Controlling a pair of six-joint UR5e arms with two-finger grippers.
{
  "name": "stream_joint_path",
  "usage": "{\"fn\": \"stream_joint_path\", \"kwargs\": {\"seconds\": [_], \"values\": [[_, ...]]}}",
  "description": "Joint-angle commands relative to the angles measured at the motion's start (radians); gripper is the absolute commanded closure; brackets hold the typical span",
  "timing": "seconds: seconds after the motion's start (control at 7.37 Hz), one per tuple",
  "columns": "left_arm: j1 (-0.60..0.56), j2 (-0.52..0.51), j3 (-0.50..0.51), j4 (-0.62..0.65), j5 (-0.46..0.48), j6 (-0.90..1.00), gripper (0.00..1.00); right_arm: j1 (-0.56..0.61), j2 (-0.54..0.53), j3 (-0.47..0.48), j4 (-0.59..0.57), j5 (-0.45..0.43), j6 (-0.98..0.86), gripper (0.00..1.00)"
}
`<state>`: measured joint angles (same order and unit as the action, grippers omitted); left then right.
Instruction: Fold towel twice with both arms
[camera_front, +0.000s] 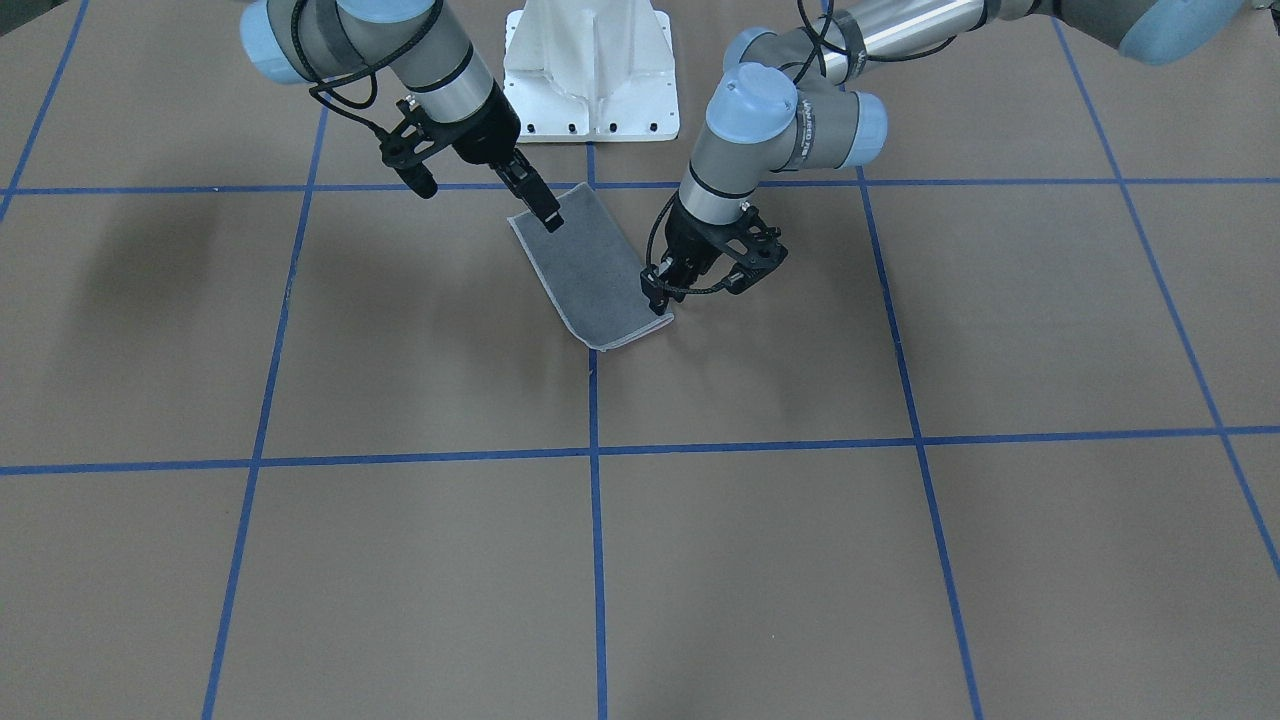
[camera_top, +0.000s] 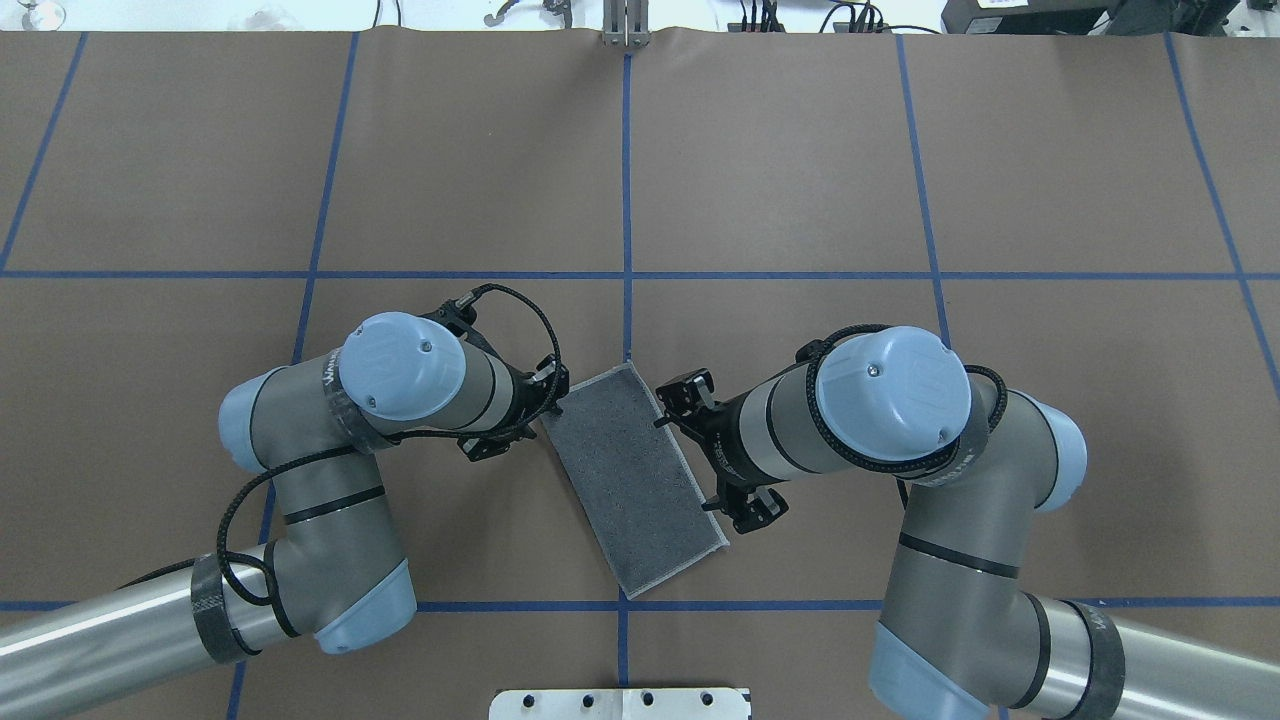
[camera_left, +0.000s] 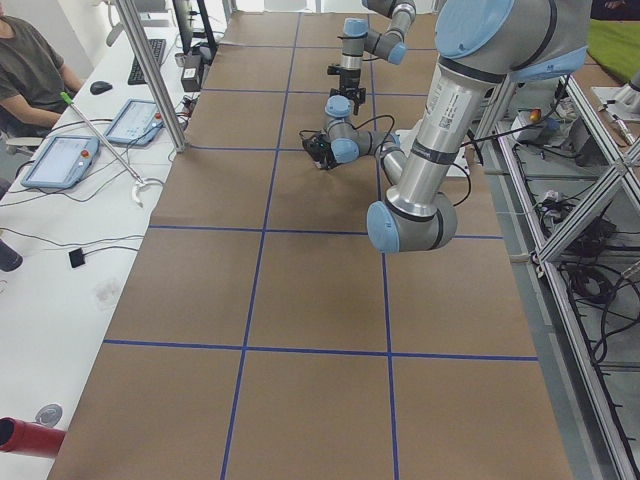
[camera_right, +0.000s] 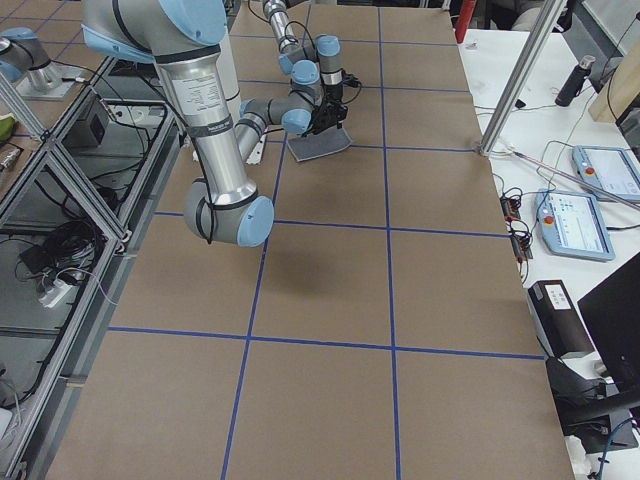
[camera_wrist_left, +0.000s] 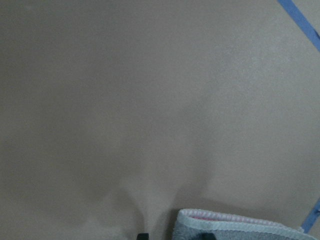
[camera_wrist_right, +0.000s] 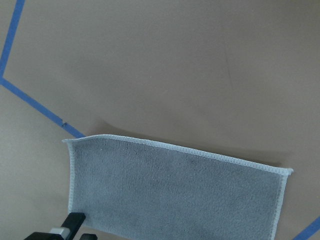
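Front view: the once-folded grey towel (camera_front: 595, 275) lies flat before the white pedestal (camera_front: 590, 75), with the right gripper (camera_front: 548, 212) at its pedestal end, open and holding nothing. Left wrist view: the left gripper (camera_wrist_left: 175, 236) is spread at one corner of the end farthest from the pedestal. The second fold seems next, which calls for pinching one short end.

No words or numbers can be read. The left arm (camera_front: 790, 120) has tiny letters on a dark band, and the right arm (camera_right: 208, 100) has a small label. Both are too blurry to read.

The towel (camera_wrist_right: 175, 190) is fuzzy grey cloth, the table cover (camera_front: 400, 580) matt brown paper
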<state>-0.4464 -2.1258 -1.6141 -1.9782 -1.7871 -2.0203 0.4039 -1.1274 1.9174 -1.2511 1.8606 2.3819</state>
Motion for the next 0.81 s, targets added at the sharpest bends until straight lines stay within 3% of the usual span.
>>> {"fn": "stream_joint_path", "kwargs": {"seconds": [0.0, 0.14, 0.27, 0.41, 0.68], "values": [[0.000, -0.005, 0.003, -0.001, 0.000, 0.000, 0.70, -0.002, 0.000, 0.000, 0.001, 0.000, 0.000, 0.00], [0.000, -0.005, 0.003, -0.001, 0.000, -0.001, 0.75, 0.001, 0.000, 0.000, 0.001, 0.000, -0.001, 0.00], [-0.002, -0.005, 0.003, -0.001, 0.000, -0.001, 0.95, 0.001, 0.000, 0.002, -0.001, 0.002, -0.001, 0.00], [-0.002, -0.005, 0.003, -0.001, 0.000, -0.001, 1.00, 0.001, 0.000, 0.002, 0.001, 0.000, -0.001, 0.00], [-0.009, -0.006, 0.002, -0.004, 0.000, -0.001, 1.00, 0.009, 0.000, 0.002, -0.001, 0.002, -0.001, 0.00]]}}
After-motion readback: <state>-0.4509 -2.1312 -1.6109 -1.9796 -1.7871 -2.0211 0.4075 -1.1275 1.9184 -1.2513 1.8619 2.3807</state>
